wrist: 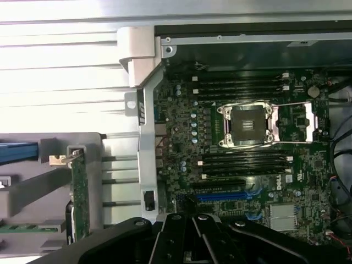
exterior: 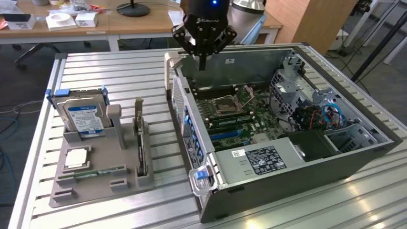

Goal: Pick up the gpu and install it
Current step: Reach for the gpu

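Exterior view, read from its left toward the open computer case (exterior: 299,119): a grey holder tray (exterior: 95,183) sits on the slatted counter (exterior: 95,67), apart from the case on the exterior view's left. At the tray's end farthest from the case, a hard drive (exterior: 83,117) stands upright in a slot. Closer to the case, the gpu (exterior: 140,138) stands on its long edge in a narrow slot of the same tray, running alongside the case's near wall but not touching it. Parts are probably propped upright like this so that a top edge is free to be pinched from above.

The case lies on its side with the panel off, so the motherboard (exterior: 232,112) faces upward. That likely leaves its sockets reachable from straight overhead. The wrist view shows a blue slot (wrist: 220,196) on the board with nothing in it, so the card is not yet installed.

The claw (exterior: 202,64) hangs over the far corner of the case on the tray's side, fingers pointing down. They are drawn together to a narrow tip and have hold of nothing. The gpu is outside the case, well apart from the claw, to the exterior view's left of it and nearer the camera, with the case wall between them.
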